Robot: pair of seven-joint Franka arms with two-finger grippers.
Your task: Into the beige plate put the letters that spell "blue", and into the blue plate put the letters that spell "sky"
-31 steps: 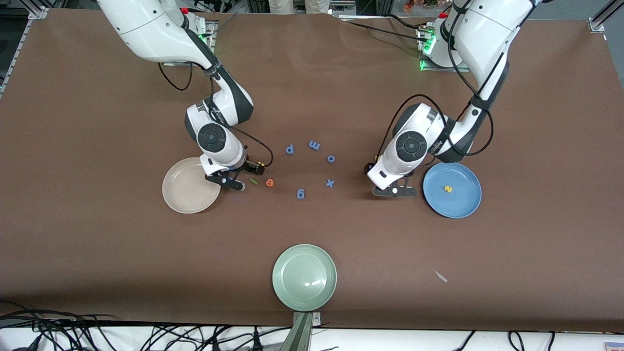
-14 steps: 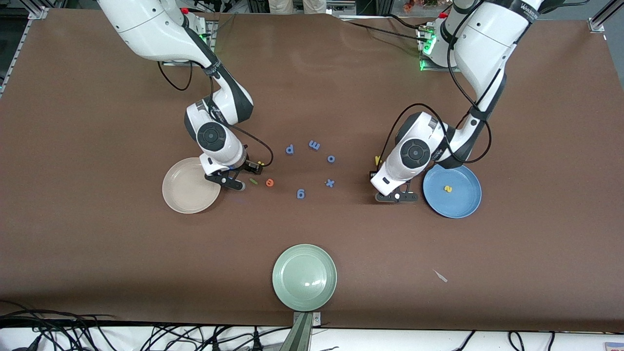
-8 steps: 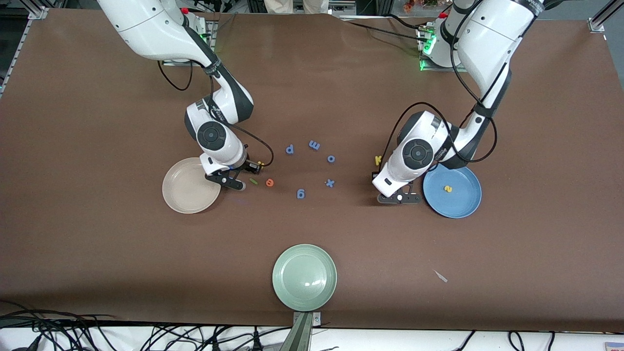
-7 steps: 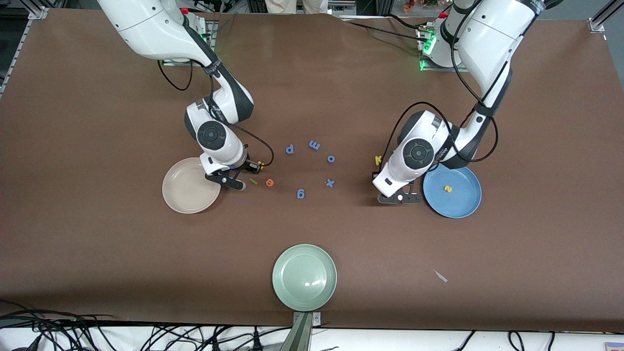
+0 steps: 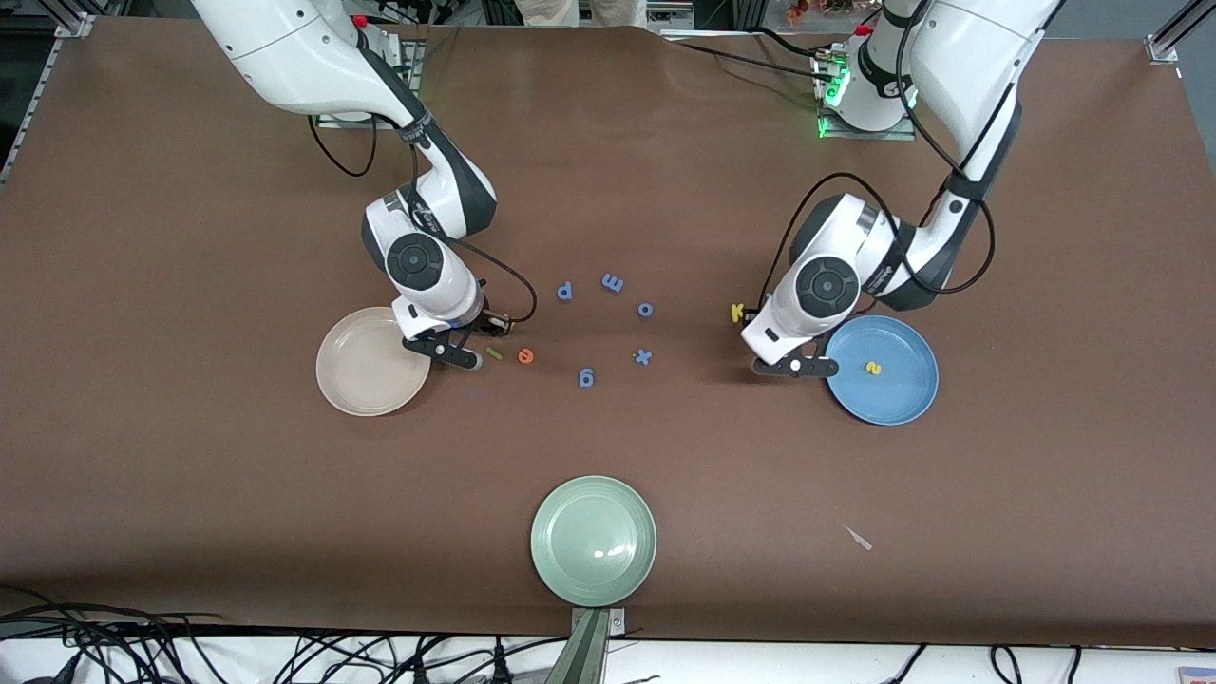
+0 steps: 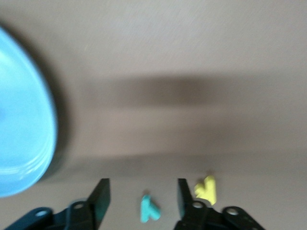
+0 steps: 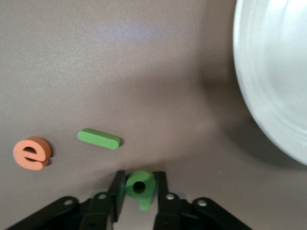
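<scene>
Now the right tool (image 7: 139, 191) is closing on the green b (image 7: 140, 186), flat on the counter (image 5: 190, 475) just beside the beige plate (image 5: 356, 385). It looks light and squashy, so pinching its round part seems best. The left tool (image 6: 143, 199) stands apart around the teal y (image 6: 148, 210).

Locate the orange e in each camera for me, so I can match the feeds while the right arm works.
Front view: the orange e lies on the table, between the right gripper and the blue g.
Right wrist view: the orange e lies beside the green bar l.
Left wrist view: not in it.
Shared landmark: the green bar l, next to the e in both.
</scene>
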